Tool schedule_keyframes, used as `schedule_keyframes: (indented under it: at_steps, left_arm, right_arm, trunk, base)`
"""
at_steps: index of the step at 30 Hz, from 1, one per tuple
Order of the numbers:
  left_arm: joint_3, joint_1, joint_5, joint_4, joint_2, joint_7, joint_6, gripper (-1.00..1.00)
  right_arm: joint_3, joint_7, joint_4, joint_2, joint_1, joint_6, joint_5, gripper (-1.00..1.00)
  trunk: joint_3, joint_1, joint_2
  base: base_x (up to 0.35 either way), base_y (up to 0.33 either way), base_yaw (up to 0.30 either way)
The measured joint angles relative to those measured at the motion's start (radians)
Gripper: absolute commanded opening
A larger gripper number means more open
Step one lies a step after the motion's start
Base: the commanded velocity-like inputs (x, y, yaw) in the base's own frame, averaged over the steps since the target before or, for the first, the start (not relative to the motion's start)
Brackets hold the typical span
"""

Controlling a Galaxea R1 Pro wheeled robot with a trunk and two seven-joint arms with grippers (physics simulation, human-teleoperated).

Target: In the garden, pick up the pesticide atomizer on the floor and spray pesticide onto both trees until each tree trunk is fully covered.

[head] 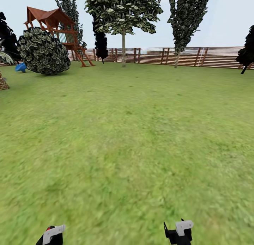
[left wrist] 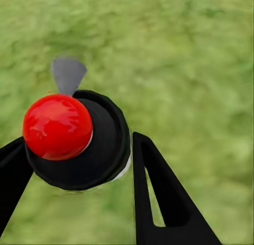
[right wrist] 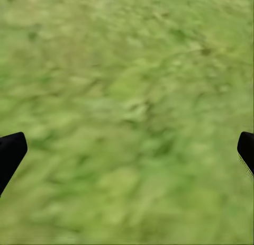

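My left gripper clamps the red-capped black atomizer. My right gripper hangs spread apart over the lawn, with the fence beyond.

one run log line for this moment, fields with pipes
left gripper: shut on atomizer | right gripper: open, over lawn | tree far ahead by fence | spraying: not yet

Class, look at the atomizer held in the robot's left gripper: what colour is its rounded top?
Glossy red, on the black-bodied atomizer; the left wrist view shows it best.

Green lawn; brown slatted fence; red-topped black atomizer; blue slide.
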Motion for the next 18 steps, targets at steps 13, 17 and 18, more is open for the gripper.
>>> schedule_keyframes:
  at_steps: [13,17,18]
  left_arm:
    - [-0.001,0.0,0.0,0.001,0.0,0.0,0.0,-1.0]
    - [-0.001,0.0,0.0,0.001,0.0,0.0,0.0,-1.0]
    - [-0.001,0.0,0.0,0.001,0.0,0.0,0.0,-1.0]
  right_arm:
    - [0.0,0.0,0.002,0.0,0.0,0.0,0.001,1.0]
    - [0.0,0.0,0.002,0.001,0.0,0.0,0.001,1.0]
    - [0.0,0.0,0.002,0.002,0.0,0.0,0.001,1.0]
  trunk:
    - [0.0,0.0,0.0]
    - [0.0,0.0,0.0]
    - [0.0,0.0,0.0]
  base:
    - [0.34,0.0,0.0]
    - [0.34,0.0,0.0]
    - [0.34,0.0,0.0]
